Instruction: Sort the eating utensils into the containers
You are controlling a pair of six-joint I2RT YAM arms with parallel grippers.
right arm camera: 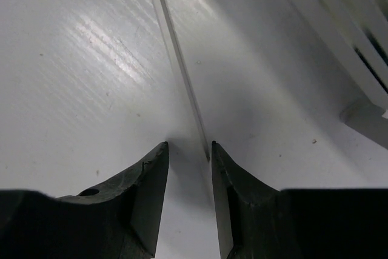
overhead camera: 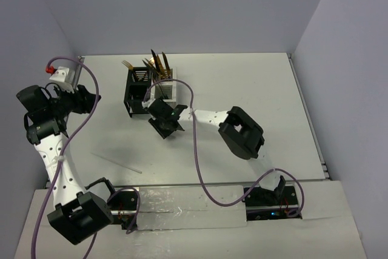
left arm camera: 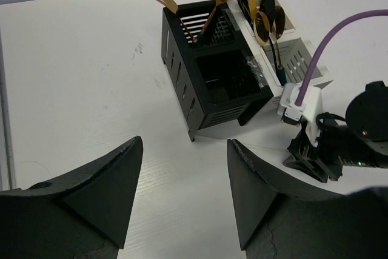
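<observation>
The black caddy point(overhead camera: 138, 90) and the white caddy point(overhead camera: 166, 89) stand joined at the back middle. Gold-headed utensils point(overhead camera: 159, 63) stand upright in them. In the left wrist view, gold forks point(left arm camera: 213, 9) lean in the black caddy point(left arm camera: 209, 83) and gold spoons point(left arm camera: 264, 21) stand in the white caddy point(left arm camera: 297, 59). My left gripper point(overhead camera: 91, 98) is open and empty left of the black caddy, over bare table point(left arm camera: 184, 142). My right gripper point(overhead camera: 165, 121) is open, low at the table just in front of the caddies point(right arm camera: 189, 145). A thin clear stick point(right arm camera: 176, 53) lies between its fingertips, not gripped.
Another thin clear stick point(overhead camera: 115, 163) lies on the table at the front left. A white mount with a red piece point(overhead camera: 60, 74) sits on my left arm's wrist. The white caddy's wall point(right arm camera: 339, 28) is close on the right gripper's right. Purple cables trail from both arms.
</observation>
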